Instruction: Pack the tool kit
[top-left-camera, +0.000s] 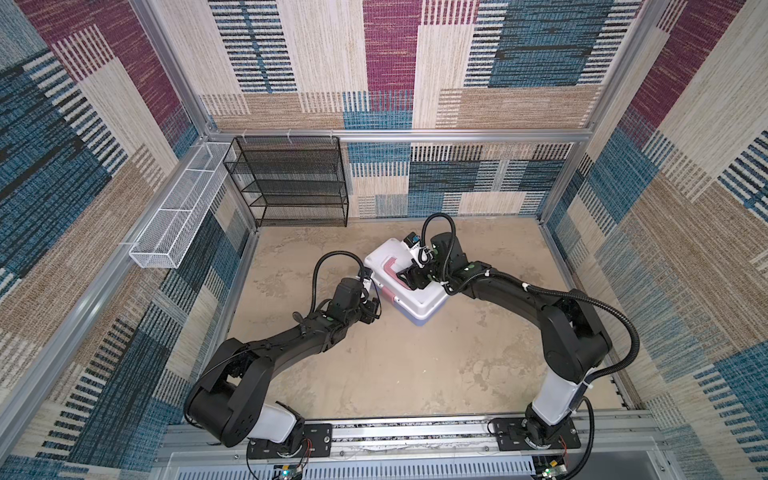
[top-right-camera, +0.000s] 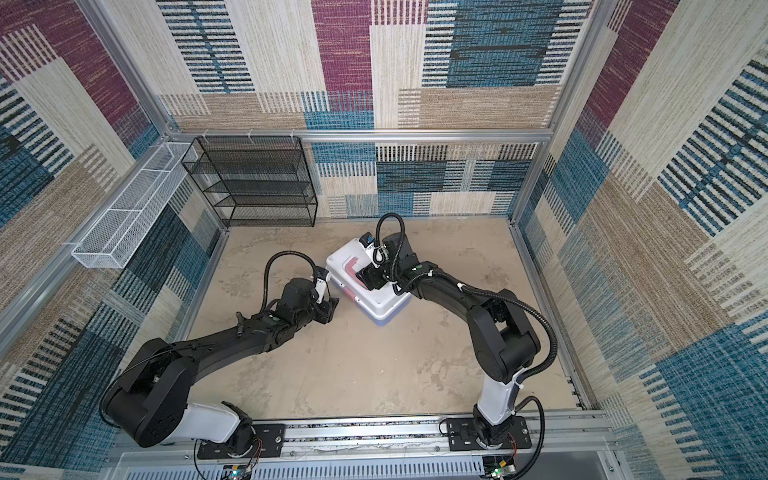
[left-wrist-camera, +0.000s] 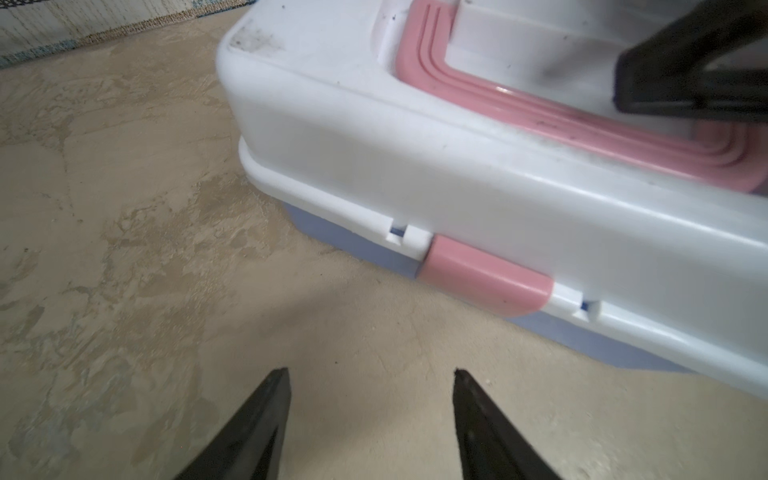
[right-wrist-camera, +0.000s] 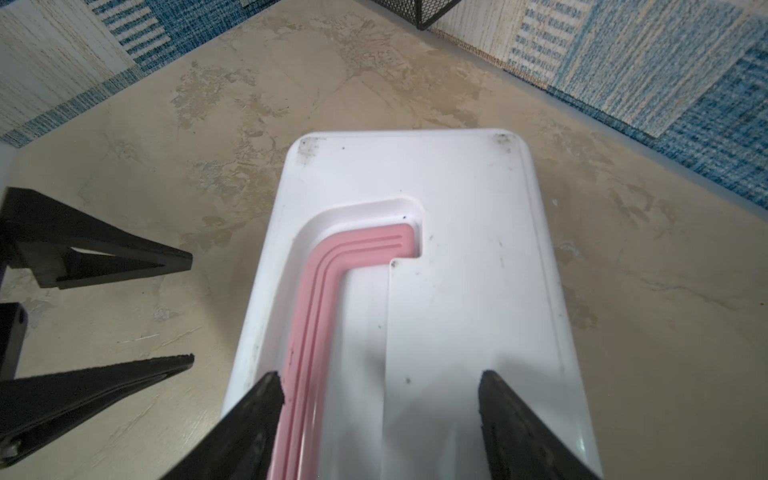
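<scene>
**Position.** Your tool kit (top-left-camera: 384, 259), a rectangular plastic toolbox, lies near the middle of the beige, mottled table (top-left-camera: 374, 374), set at an angle to the table's edges. Its white lid (right-wrist-camera: 457, 291) is down on the light blue base (left-wrist-camera: 332, 232).

**Left tool.** Your left tool (left-wrist-camera: 370, 374) hovers over bare table just beside the box's long front side. Its two black, pointed fingers aim toward the pink latch (left-wrist-camera: 486, 274). The jaws stand apart with nothing between them, clear of the box; both top views agree (top-left-camera: 375, 311) (top-right-camera: 332, 309).

**Right tool.** Your right tool (right-wrist-camera: 380, 378) is above the lid with its jaws spread wide. One finger sits over the edge of the pink handle (right-wrist-camera: 316, 291), the other over flat white plastic. It clamps nothing. Whether the fingertips touch the lid cannot be told.

**Materials and shapes.** The lid is smooth, glossy moulded plastic with rounded corners and a stepped lower rim. The handle is a flat U-shaped bar ridged with parallel grooves, lying in a recess in the lid. The latch is a smooth, rounded tab bridging the lid's rim and the base, with a small notch in the rim on either side. The table is matte and blotchy.

**Condition.** Grey scuffs mark two lid corners, and dark specks are scattered over the lid.
</scene>
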